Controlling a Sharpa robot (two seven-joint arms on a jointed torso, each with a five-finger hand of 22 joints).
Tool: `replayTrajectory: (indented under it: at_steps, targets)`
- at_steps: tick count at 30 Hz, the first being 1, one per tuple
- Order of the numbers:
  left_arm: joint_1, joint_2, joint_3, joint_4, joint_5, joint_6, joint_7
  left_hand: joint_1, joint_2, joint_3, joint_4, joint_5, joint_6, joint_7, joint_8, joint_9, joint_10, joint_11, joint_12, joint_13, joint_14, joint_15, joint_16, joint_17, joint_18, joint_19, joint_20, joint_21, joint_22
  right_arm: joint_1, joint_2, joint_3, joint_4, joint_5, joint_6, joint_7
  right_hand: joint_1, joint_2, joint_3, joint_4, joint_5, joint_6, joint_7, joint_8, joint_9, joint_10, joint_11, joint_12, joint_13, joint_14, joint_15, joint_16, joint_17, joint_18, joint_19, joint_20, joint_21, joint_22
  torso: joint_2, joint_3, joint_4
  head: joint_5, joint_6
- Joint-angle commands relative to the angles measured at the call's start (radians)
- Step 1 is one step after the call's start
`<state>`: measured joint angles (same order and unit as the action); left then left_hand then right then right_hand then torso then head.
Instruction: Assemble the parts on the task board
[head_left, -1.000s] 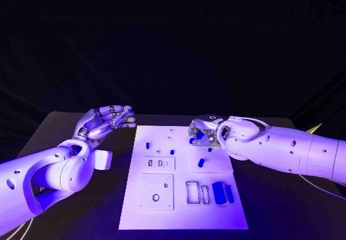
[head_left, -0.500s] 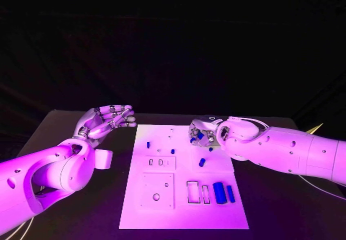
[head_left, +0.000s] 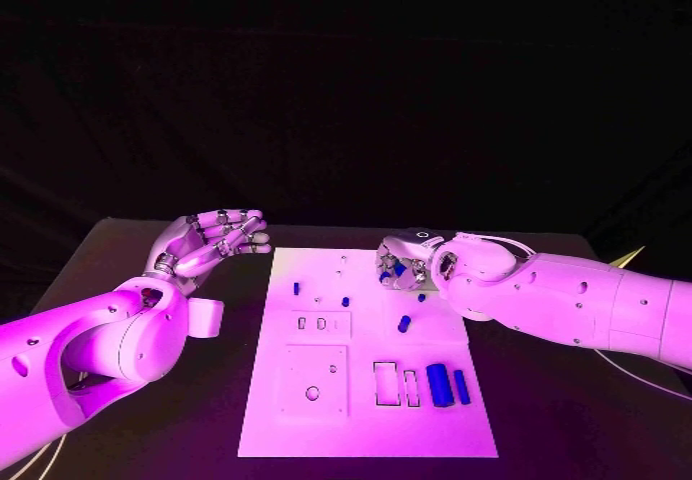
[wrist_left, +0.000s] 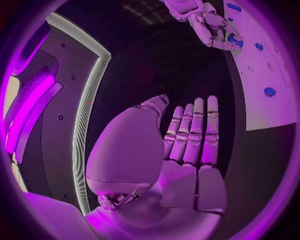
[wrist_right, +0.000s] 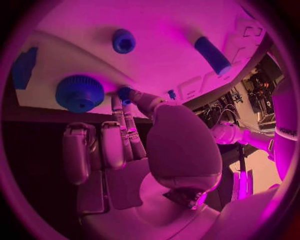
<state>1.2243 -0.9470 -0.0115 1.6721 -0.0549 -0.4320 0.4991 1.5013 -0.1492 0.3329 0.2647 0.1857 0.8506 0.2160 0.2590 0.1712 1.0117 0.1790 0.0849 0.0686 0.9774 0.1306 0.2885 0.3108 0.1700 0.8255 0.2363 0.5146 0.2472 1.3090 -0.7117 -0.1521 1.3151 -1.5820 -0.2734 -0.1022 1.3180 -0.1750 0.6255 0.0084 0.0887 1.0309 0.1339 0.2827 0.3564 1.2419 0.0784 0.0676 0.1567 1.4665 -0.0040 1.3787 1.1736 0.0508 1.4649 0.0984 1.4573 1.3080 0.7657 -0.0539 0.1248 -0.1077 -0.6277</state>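
Observation:
The white task board lies in the middle of the table. My right hand hovers low over its far right part. In the right wrist view its thumb and a fingertip pinch a small blue part, just beside a large knurled blue knob. Other blue parts lie on the board: a short cylinder, two small pegs, and two long bars at the near right. My left hand is held up, open and empty, off the board's far left corner.
A small white block is part of my left arm, at the wrist. The board has empty cut-outs at its near left and a slot frame next to the long bars.

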Motion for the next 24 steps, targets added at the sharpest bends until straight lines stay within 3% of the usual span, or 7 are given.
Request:
replayTrajectory:
  at_steps: [1,6,11,24]
  targets:
    - [0.002,0.003,0.001,-0.001,0.009,0.021,0.003,-0.007,-0.003,0.007,0.000,-0.005,-0.007,0.028,-0.006,0.001,0.002,0.007,-0.003,0.000,0.000,0.006,-0.001,0.001,0.009,-0.001,-0.001,0.007,0.002,-0.003,-0.003,-0.001,0.014,-0.021,-0.069,-0.008,0.018,0.019,0.001,-0.007,-0.002,0.007,-0.001,0.005,0.005,0.023,-0.014,0.005,0.009,0.037,-0.007,0.004,0.000,-0.013,0.015,-0.005,0.003,0.083,0.000,-0.0005,0.0004,0.001,0.003]
    - [0.002,0.003,0.001,-0.004,0.012,0.021,0.003,-0.007,-0.003,0.007,0.000,-0.005,-0.007,0.028,-0.006,0.001,0.002,0.007,-0.003,0.000,0.000,0.006,-0.001,0.001,0.009,-0.001,-0.001,0.007,0.002,0.001,-0.008,0.004,0.041,-0.021,-0.125,-0.022,0.019,0.021,0.001,-0.008,-0.002,0.009,-0.002,0.008,0.008,0.025,-0.015,0.006,0.010,0.037,-0.008,0.004,0.000,-0.013,0.016,-0.006,0.005,0.085,0.001,-0.0014,0.0017,0.000,0.006]
    - [0.002,0.003,0.001,-0.007,0.013,0.021,0.002,-0.007,-0.003,0.009,-0.001,-0.006,-0.008,0.028,-0.007,0.001,0.002,0.007,-0.004,0.000,0.000,0.005,-0.001,0.003,0.009,-0.002,-0.001,0.008,0.002,0.007,0.013,0.009,0.035,-0.021,-0.178,-0.038,0.019,0.017,-0.001,-0.011,0.000,0.008,-0.001,0.008,0.010,0.025,-0.015,0.004,0.011,0.036,-0.009,0.004,-0.001,-0.013,0.014,-0.006,0.003,0.083,0.002,-0.0023,0.0026,-0.005,0.011]
    - [0.005,0.009,0.001,-0.010,0.014,0.022,0.002,-0.007,-0.003,0.009,-0.001,-0.006,-0.008,0.027,-0.007,0.001,0.002,0.007,-0.004,0.000,0.000,0.005,-0.001,0.003,0.009,-0.002,-0.001,0.008,0.003,0.011,0.124,0.012,-0.078,0.002,-0.207,-0.044,0.016,0.016,0.000,-0.014,0.014,0.004,0.002,0.008,0.015,0.024,-0.013,0.000,0.011,0.036,-0.009,0.005,-0.002,-0.013,0.014,-0.006,0.004,0.084,0.005,-0.0046,0.0096,-0.007,0.009]
